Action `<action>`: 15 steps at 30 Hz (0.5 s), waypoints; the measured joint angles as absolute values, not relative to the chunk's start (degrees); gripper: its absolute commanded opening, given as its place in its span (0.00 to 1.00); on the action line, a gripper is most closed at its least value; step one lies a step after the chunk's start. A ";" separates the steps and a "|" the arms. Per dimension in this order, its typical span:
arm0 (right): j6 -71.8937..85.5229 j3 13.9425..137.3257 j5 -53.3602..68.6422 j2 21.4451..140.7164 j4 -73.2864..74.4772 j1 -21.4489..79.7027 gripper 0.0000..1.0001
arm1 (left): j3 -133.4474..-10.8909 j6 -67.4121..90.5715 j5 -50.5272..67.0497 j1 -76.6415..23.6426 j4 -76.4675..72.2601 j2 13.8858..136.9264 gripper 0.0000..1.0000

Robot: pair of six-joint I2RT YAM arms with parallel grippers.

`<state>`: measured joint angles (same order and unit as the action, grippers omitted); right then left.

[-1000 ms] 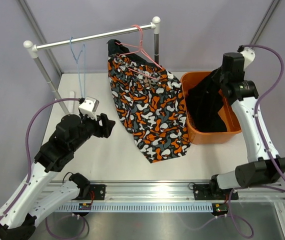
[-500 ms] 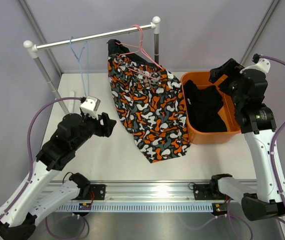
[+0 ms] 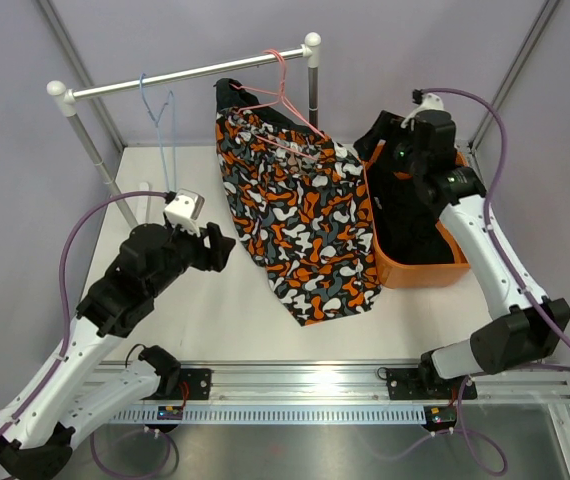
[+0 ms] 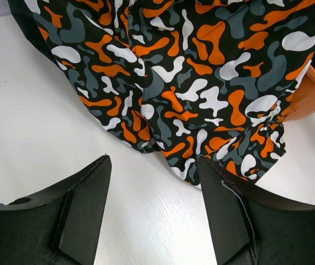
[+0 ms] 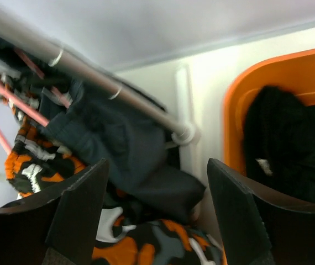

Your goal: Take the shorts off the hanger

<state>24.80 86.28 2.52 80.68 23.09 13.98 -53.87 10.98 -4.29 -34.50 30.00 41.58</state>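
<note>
The camouflage shorts (image 3: 300, 225) hang from a pink hanger (image 3: 283, 95) on the rail and drape onto the table; they also fill the left wrist view (image 4: 190, 72). Their black inside shows at the hanger. A black pair (image 3: 410, 215) lies in the orange bin (image 3: 435, 272). My left gripper (image 3: 215, 250) is open and empty, just left of the camouflage shorts' lower part. My right gripper (image 3: 380, 140) is open and empty, above the bin's far left corner, facing the hanging shorts.
An empty blue hanger (image 3: 157, 105) hangs on the rail's left part. The rail (image 3: 190, 75) stands on two posts, one at the back right (image 3: 312, 85) beside the bin. The rail post's foot (image 5: 186, 132) shows in the right wrist view.
My right arm has swung from over the bin's right side to the left, toward the hanging shorts. The black shorts stay in the bin. My left gripper has barely moved.
</note>
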 measured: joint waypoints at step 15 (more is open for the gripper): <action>25.91 76.27 -0.54 73.19 20.36 34.33 0.72 | -59.94 11.09 -6.85 -34.50 31.11 45.93 0.70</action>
